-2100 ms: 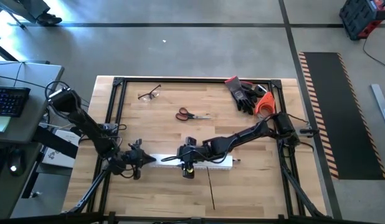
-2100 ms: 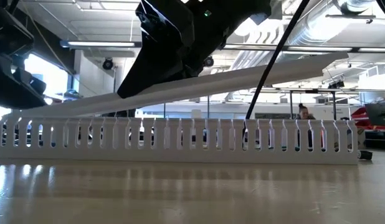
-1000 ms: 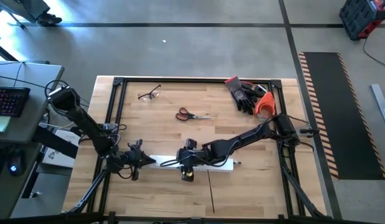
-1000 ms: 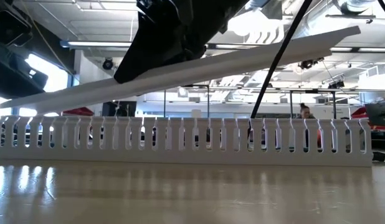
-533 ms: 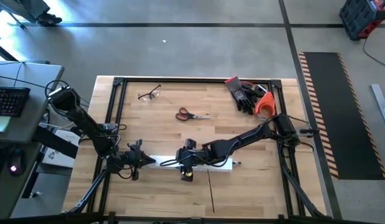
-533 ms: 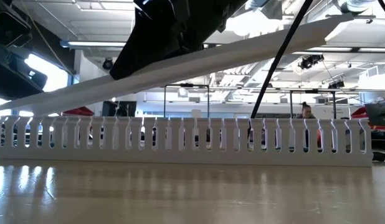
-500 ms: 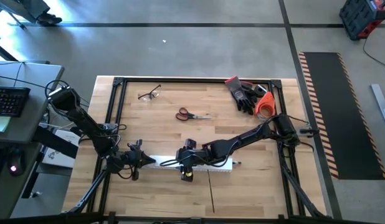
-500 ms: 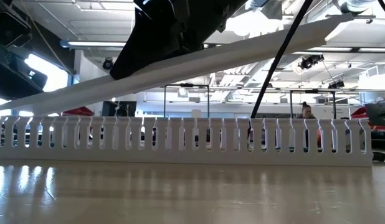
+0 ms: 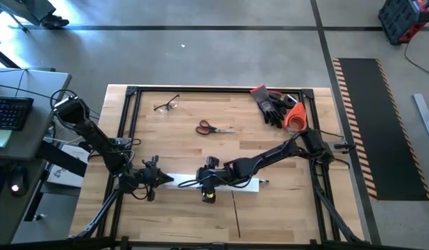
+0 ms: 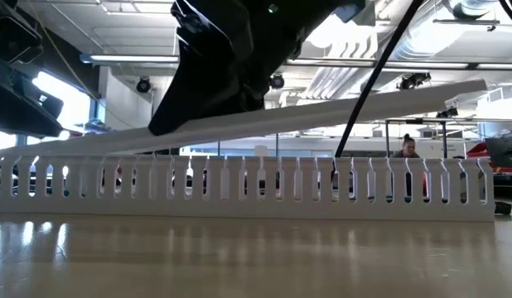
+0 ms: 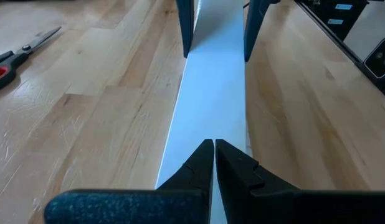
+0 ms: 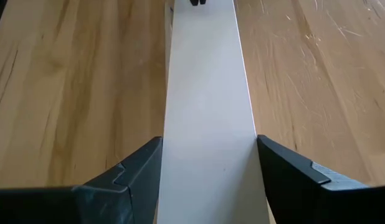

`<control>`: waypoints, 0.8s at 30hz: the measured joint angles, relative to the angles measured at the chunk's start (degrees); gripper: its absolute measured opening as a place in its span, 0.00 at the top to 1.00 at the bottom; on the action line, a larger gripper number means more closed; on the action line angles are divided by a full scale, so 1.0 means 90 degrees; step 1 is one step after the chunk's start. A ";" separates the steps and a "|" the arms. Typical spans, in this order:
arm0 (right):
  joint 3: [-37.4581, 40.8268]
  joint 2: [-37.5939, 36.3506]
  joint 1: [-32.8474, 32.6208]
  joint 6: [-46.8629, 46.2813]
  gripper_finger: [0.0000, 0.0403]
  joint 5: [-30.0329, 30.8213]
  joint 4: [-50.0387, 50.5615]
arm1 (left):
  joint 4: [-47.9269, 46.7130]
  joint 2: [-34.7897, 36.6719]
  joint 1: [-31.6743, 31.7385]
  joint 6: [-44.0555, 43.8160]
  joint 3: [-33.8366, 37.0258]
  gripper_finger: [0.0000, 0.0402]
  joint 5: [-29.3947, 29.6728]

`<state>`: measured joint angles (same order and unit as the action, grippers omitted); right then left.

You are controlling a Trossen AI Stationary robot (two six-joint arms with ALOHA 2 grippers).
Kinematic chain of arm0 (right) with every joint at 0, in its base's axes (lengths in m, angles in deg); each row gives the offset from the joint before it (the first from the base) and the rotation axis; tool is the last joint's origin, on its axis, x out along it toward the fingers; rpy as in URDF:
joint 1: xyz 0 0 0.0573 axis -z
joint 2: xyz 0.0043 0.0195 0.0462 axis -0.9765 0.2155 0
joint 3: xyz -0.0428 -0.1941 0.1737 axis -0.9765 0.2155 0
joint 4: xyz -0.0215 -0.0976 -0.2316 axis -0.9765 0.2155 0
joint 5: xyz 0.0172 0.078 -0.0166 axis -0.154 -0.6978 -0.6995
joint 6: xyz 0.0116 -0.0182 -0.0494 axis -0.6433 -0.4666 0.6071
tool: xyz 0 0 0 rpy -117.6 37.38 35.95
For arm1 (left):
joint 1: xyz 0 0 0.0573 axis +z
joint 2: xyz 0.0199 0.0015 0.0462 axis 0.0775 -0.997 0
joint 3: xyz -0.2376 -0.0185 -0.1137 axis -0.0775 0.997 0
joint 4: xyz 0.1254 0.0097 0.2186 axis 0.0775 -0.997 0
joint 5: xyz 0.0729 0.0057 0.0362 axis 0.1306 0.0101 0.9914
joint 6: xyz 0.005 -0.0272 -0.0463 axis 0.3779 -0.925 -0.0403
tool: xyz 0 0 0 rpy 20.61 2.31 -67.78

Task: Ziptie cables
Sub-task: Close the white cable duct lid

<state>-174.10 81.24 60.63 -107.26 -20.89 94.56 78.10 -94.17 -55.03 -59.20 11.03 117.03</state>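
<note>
Right gripper [image 12: 208,155] clamps a white cover strip [image 12: 208,93] by its edges, holding it tilted above the slotted duct [image 10: 239,186] near the table's front. Left gripper [image 11: 214,146], pinched shut, sits at the strip's other end. Cables and ziptie cannot be made out.

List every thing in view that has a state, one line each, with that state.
Flat white plastic cover strip: tilted, one end raised above the duct, gripped across its width.
White slotted plastic duct: lying on the wooden table, uncovered.
Right claw: shut on the cover strip.
Left claw: shut, at the strip's low end.
Red-handled scissors: closed, lying flat.
Clear safety glasses: lying untouched.
</note>
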 joint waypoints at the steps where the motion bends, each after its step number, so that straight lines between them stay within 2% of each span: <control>1: 0.0000 0.0000 0.0000 0.0000 0.48 -0.0006 -0.0003 | 0.0004 0.0000 0.0000 0.0003 0.0000 1.00 0.0004; 9: -0.0004 -0.0107 0.0000 0.0113 0.48 -0.0024 -0.0045 | 0.0312 0.0004 0.0000 0.0190 0.0000 1.00 0.0018; 14: -0.0250 -0.0134 0.0000 0.0220 0.48 -0.0283 0.0243 | 0.0625 0.0005 -0.0002 0.0447 -0.0009 1.00 -0.0138; 24: -0.0226 -0.0061 0.0000 0.0169 0.48 -0.0270 0.0432 | 0.0596 -0.0029 0.0000 0.0403 -0.0008 1.00 -0.0153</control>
<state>-176.14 80.69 60.63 -105.74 -23.33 98.44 83.46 -94.43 -55.03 -55.57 10.95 115.65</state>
